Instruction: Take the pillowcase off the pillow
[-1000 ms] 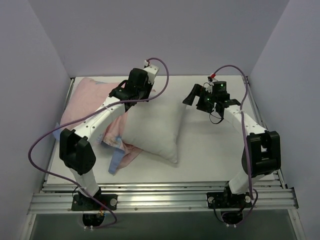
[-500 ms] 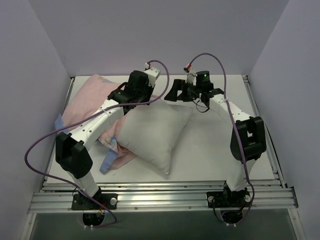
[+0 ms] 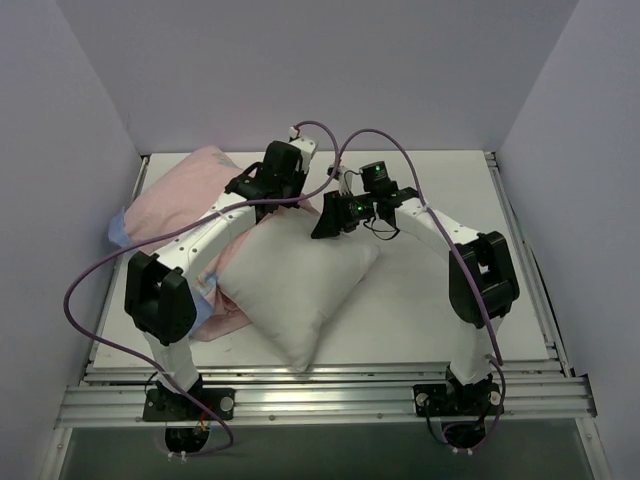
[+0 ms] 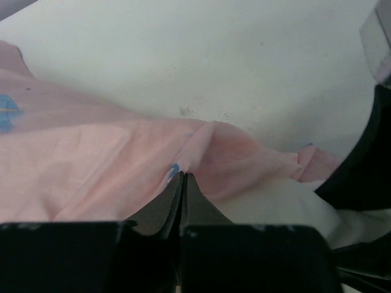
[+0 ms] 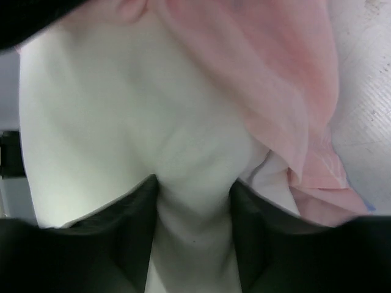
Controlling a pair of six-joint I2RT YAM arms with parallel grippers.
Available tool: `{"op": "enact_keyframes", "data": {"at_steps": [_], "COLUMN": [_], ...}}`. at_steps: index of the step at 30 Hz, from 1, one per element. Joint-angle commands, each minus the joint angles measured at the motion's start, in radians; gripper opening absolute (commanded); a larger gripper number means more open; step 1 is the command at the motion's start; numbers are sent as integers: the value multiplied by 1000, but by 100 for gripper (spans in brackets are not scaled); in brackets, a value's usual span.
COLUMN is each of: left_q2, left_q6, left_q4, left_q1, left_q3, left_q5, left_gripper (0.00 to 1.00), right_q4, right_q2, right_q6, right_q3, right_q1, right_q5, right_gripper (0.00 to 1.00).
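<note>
Noting grips from the desk, operator speaking: my left gripper (image 4: pixel 182 178) has its jaws pressed together on a fold of the pillowcase (image 3: pixel 185 195), far left of centre. My right gripper (image 5: pixel 194 186) straddles the far edge of the pillow (image 3: pixel 300 290). Its jaws are part-way apart with a ridge of white cloth bunched between them and both fingers (image 5: pixel 131 244) against it. I read that as a pinch.

Spotter: Why one arm on each?

Operator: Opposed pull, I judge. Left anchors the cover at the far left. Right takes the cushion so it can go right and slide free. Gripping the bare white edge leaves pink cloth out of the right jaws.

Spotter: Where does the cover sit?

Operator: Draped across the far left of the table (image 3: pixel 430 300), pink side out, blue hem (image 3: pixel 118 228) showing at the left edge. It wraps the pillow's left side, and some pink also lies under the near left edge. Most of the cushion shows bare, lying diagonally mid-table, one corner pointing near.

Spotter: Materials?

Operator: The cover is thin, limp and matt, creasing into soft folds. It will likely stretch taut before it slips. The pillow is plump, smooth, white and rectangular, dimpling where the fingers bite. Springy fill could squirm out of a shallow pinch, so I want the bite deep.
</note>
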Motion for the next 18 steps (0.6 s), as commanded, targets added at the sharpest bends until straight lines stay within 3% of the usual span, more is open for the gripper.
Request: {"op": "enact_keyframes", "data": {"at_steps": [1,2,3,10,18], "left_q2": [19,26,31,52,104], "left_q6": [-48,-65,-71,-102,-77], "left_q4": [44,47,55,55,27], "left_q1": [41,50,56,138,248], "left_q3": [57,61,64,118,231], "left_q5": [-37,-41,-47,-196,-305], "left_gripper": [2,2,2,2,2], "right_q4": [-107,-114,-115,-170,-347], "right_q2": [20,17,0,-207,-512], "right_q6": [-70,-70,-62,-30,-1], "right_q3": [-12,-21,-29,-110,-205], "right_q1": [17,20,21,13,-74], "right_q5": [-43,-43,-34,50,77], "right_gripper": [39,9,0,0,0]}}
